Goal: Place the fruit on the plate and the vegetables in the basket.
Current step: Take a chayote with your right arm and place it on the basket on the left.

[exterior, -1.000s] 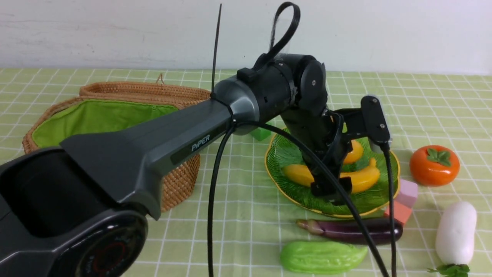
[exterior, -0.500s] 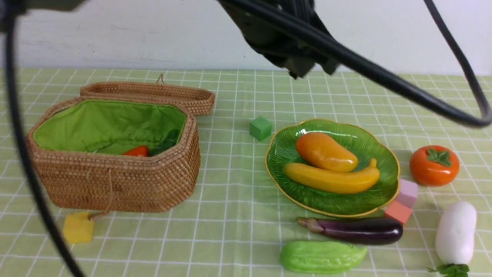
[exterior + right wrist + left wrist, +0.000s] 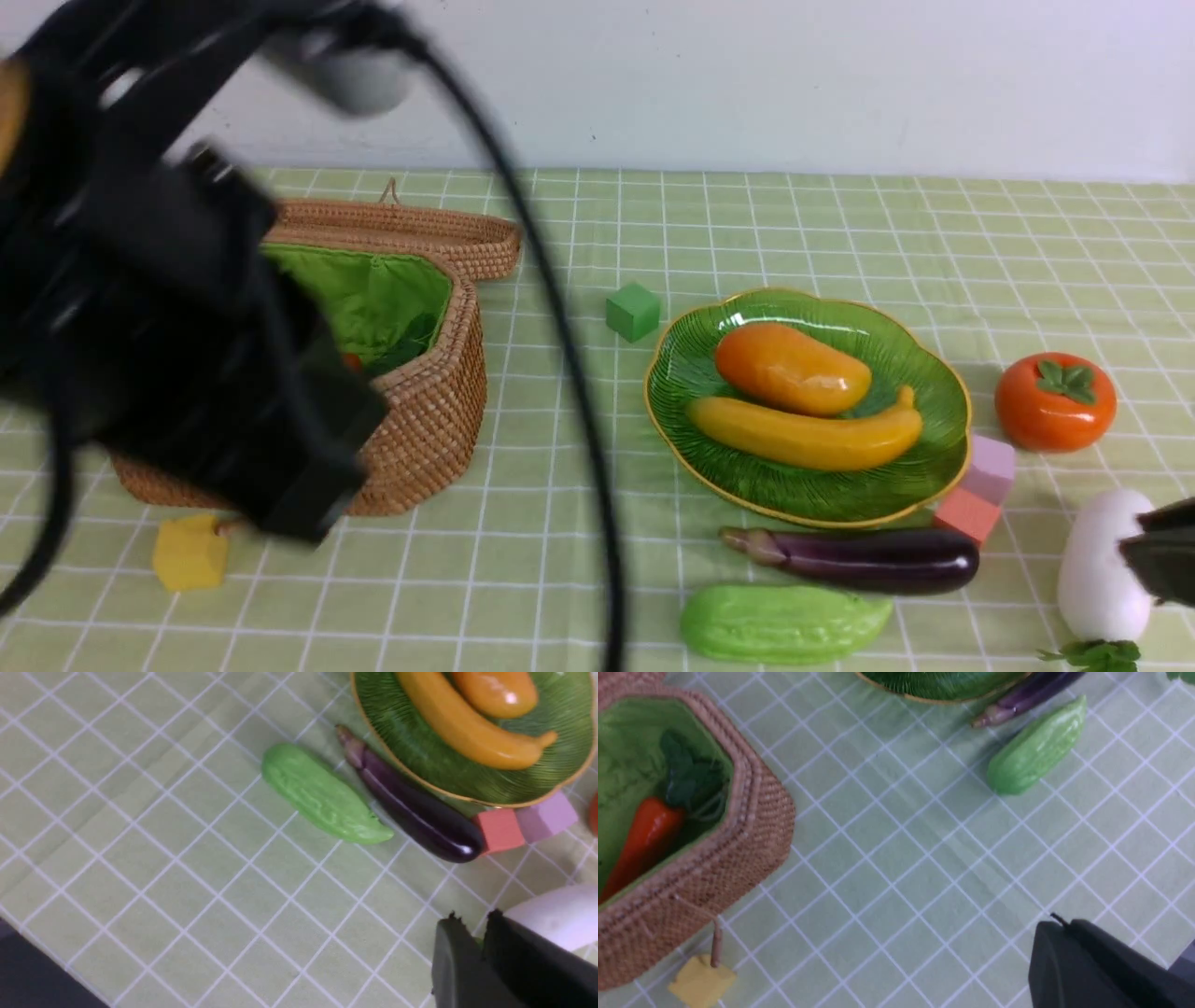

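Poising the right gripper, narrowly parted and empty, high above the table, a vegetable probably the next pick; parking the shut left gripper aside.

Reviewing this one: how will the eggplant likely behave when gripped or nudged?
The eggplant shows a sharp glossy highlight, so it is probably hard, smooth plastic and may slip in the jaws. Its body is long and round, lying flat on the cloth, so a sideways push would likely roll it. It looks stiff, not floppy.
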You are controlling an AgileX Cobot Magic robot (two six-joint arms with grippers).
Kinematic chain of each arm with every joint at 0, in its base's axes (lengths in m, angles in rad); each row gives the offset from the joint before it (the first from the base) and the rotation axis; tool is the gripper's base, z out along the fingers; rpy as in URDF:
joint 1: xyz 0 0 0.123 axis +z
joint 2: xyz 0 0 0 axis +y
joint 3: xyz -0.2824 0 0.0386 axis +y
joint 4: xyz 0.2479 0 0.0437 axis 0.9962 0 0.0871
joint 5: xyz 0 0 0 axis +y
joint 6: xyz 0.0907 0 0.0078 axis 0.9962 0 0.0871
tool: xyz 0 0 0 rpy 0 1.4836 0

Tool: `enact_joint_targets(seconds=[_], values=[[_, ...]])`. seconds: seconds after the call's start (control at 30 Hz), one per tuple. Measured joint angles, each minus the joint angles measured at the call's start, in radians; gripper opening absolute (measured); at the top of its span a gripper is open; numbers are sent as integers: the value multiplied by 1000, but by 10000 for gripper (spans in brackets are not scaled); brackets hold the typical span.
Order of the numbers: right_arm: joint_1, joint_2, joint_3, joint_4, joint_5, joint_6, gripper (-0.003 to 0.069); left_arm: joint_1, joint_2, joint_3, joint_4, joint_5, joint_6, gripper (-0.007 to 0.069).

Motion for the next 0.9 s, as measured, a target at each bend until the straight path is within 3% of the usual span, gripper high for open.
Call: enact_joint_targets(seconds=[0.23, 0.53, 0.63, 0.67, 0.73, 0.77, 0.83, 0.87, 0.9], values=[[-17, 270, -1, 69, -57, -299, 105, 0, -371, 358, 0, -255, -31, -13], [-113, 542, -1, 206, -194, -623, 134, 0, -473, 399, -7, -282, -34, -13], [-143, 604, -1, 241, -271, -697, 195, 0, -473, 399, -8, -281, -34, -13], [-155, 643, -2, 252, -304, -726, 259, 0, -473, 399, -9, -281, -34, -13], [-158, 659, -2, 253, -322, -741, 300, 0, -473, 399, -9, -281, -34, -13], [-160, 687, -2, 253, -349, -764, 366, 0, -473, 399, -9, -281, -34, -13], [-161, 717, -3, 252, -382, -795, 447, 0, -473, 399, -9, -280, -34, -13], [-161, 720, -3, 251, -389, -799, 455, 0, -473, 399, -9, -280, -34, -13], [-161, 743, -7, 250, -416, -828, 520, 0, -473, 399, -9, -278, -34, -13]])
